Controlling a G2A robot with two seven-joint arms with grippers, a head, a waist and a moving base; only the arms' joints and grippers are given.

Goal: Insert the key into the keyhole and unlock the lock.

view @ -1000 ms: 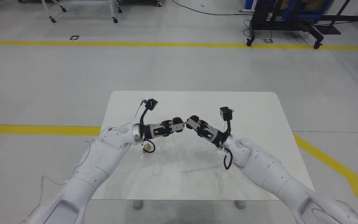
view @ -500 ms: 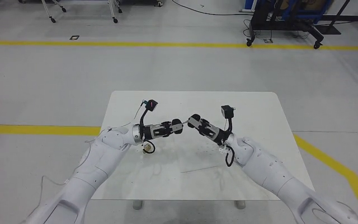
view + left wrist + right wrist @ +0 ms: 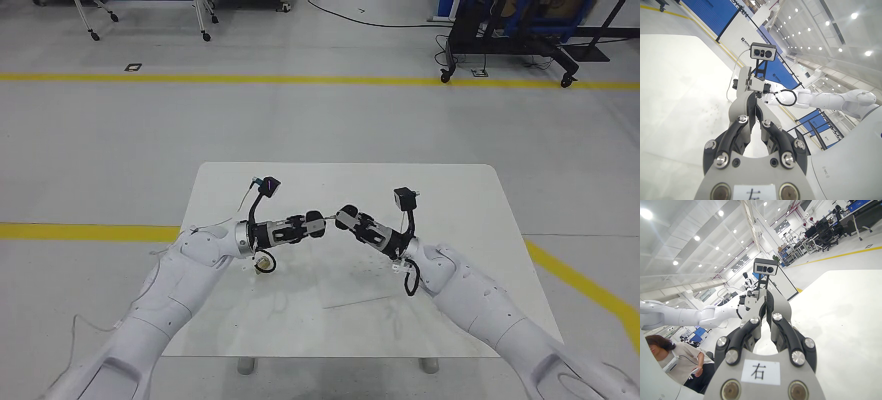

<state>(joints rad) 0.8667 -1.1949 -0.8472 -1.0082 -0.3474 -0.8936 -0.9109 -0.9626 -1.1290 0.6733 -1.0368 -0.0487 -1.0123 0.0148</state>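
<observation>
At the frame's centre, above the bench (image 3: 440, 190), the left claw (image 3: 316, 222) and right claw (image 3: 346, 216) meet tip to tip — each pressed together. Neither key nor lock can be made out between the dark pads (image 3: 751, 106) — whether either claw holds anything, I cannot tell.

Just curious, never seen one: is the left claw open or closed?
Shut: on the left gripper the ribbed pads meet at their tips.
</observation>
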